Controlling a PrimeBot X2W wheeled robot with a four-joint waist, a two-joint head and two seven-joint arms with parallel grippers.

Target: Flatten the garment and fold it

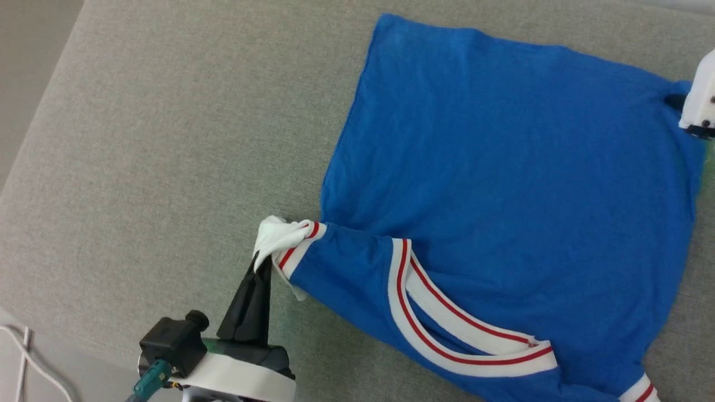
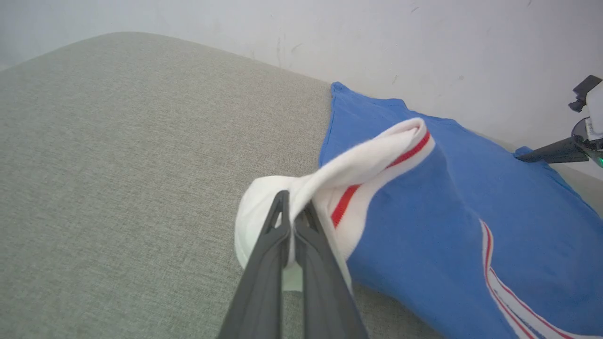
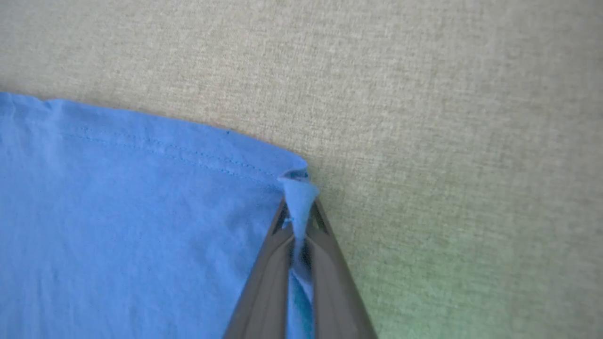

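Left pincer [image 1: 262, 269]: closed tight on the bunched white end of the blue sleeve [image 1: 276, 234], at the garment's near-left corner.
Sleeve: twisted and raised off the worktop [image 1: 139, 167], with its red-striped cuff band curled over.
Garment [image 1: 503, 167]: lies on the grey fabric worktop, right of centre. The blue body is mostly flat and the striped collar [image 1: 447, 335] is on the near side.
Right pincer [image 3: 297, 212]: closed on a thin pinch of the blue hem corner [image 3: 297, 186] at the far right.
Risk, left: if the sleeve is pulled outward while twisted, it will likely be laid down with the twist still in it.
Risk, right: the hem pinch is small, so a firm stretch could slip it free.
Risk, both: uneven pulls could drag the whole body askew.
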